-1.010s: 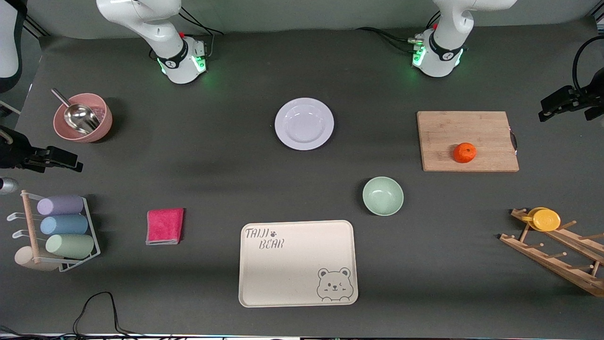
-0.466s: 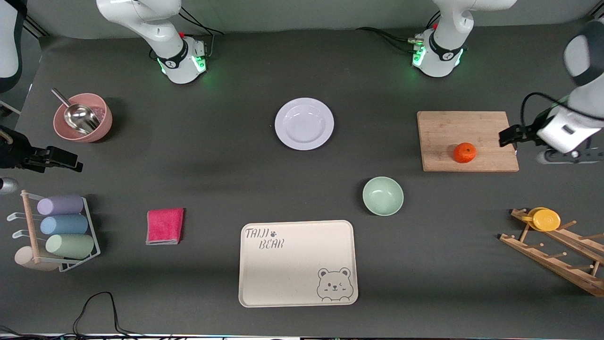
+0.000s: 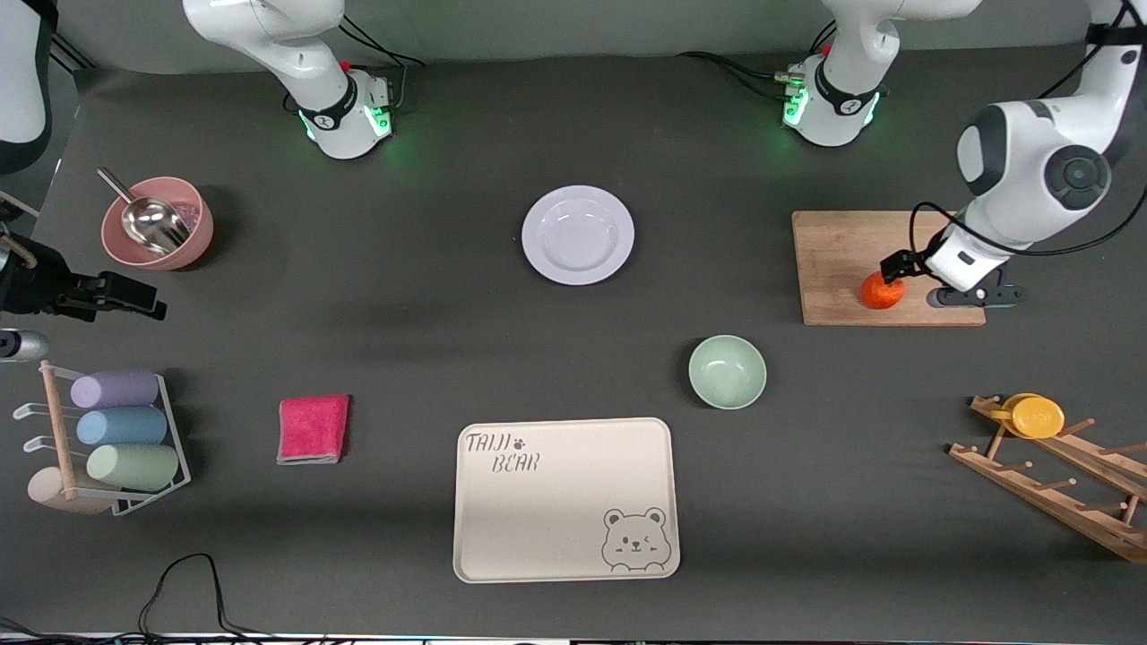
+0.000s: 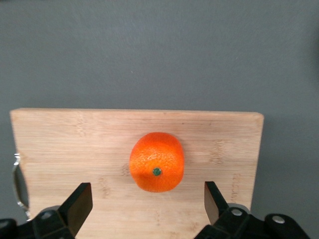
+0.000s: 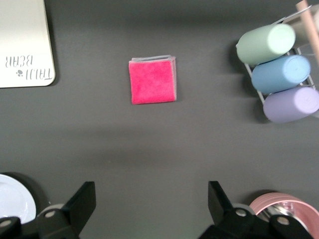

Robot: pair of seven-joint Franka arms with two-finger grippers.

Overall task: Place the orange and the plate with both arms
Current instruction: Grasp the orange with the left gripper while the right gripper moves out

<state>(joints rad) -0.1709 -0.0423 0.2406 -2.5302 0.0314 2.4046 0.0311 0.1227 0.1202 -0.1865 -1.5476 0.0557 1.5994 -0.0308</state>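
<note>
The orange (image 3: 881, 291) sits on the wooden cutting board (image 3: 842, 251) toward the left arm's end of the table. My left gripper (image 3: 901, 271) hangs low over the board right beside the orange. In the left wrist view the gripper (image 4: 148, 196) is open and empty, with the orange (image 4: 156, 162) just ahead of its fingertips. The pale lavender plate (image 3: 578, 235) lies alone mid-table near the bases. My right gripper (image 3: 134, 303) waits high over the right arm's end. It is open and empty in the right wrist view (image 5: 151, 194), where the plate's edge (image 5: 15, 199) shows.
A mint-green bowl (image 3: 727, 372) and a cream bear tray (image 3: 564, 502) lie nearer the front camera. A pink cloth (image 3: 313, 429), a cup rack (image 3: 107, 430) and a pink bowl with a scoop (image 3: 157, 224) are at the right arm's end. A wooden rack holds a yellow cup (image 3: 1039, 417).
My left arm has swung in from the table's end and come down over the cutting board to the orange. The right gripper has barely moved. The orange and plate have not moved.
</note>
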